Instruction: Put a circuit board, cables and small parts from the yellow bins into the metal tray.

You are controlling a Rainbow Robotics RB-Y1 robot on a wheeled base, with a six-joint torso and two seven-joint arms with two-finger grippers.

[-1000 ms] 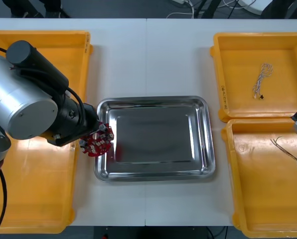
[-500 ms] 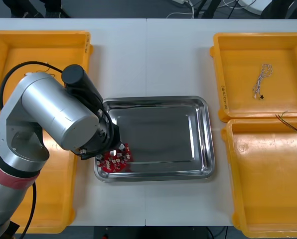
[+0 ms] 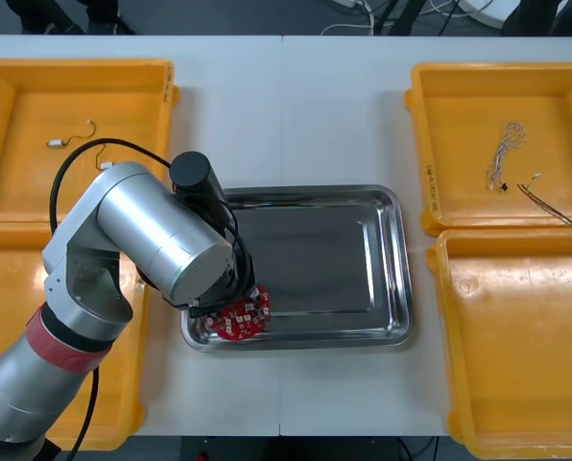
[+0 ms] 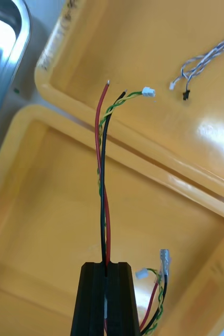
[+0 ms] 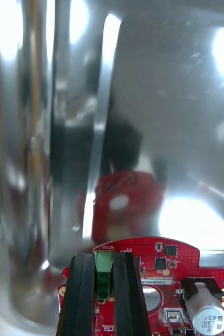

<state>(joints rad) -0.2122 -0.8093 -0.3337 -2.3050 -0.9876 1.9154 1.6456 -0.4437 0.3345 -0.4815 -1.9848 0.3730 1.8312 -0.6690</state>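
Left gripper (image 5: 104, 258) clamped on the red circuit board (image 3: 240, 315), which I see over the near left corner of the metal tray (image 3: 401, 259), right gripper (image 4: 106, 266) pinching a red and black cable bundle (image 4: 103, 157) above the right yellow bins (image 3: 478, 365).

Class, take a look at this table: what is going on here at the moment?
Both arms are carrying things. The left hand is shut on a round red circuit board, holding it by its green connector at the near left corner of the metal tray. The right hand is above the right-side yellow bins, shut on red, black and yellow cables. A twisted blue and white cable lies in the far right bin.
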